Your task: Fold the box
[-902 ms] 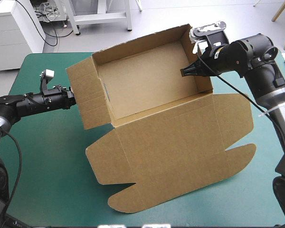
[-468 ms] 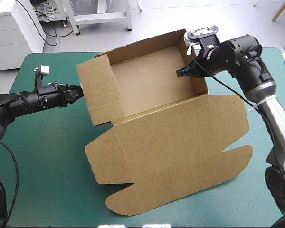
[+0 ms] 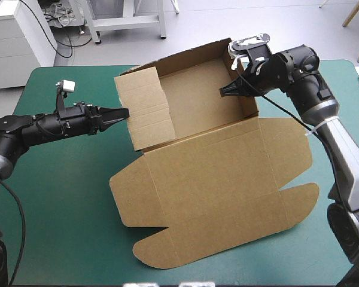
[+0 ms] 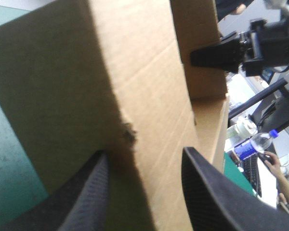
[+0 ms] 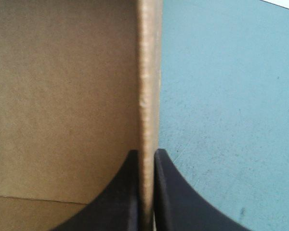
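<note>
**Table**: bears one box, set from the middle toward the right side.

**Box, tray part**: toward the table's far edge, walls raised.

**Box, lid**: held up off the table in front of the tray, reaching toward the near edge. One tab is at its near-left corner, another at its right side.

**Left gripper**: enters from the table's left, at the outer side of the tray's left wall. Its fingers stand apart with that wall's board just beyond their tips.

**Right gripper**: astride the top edge of the tray's right wall, one finger on each side, both pressed against the board.

**Relation:** the grippers face each other across the tray.
</note>
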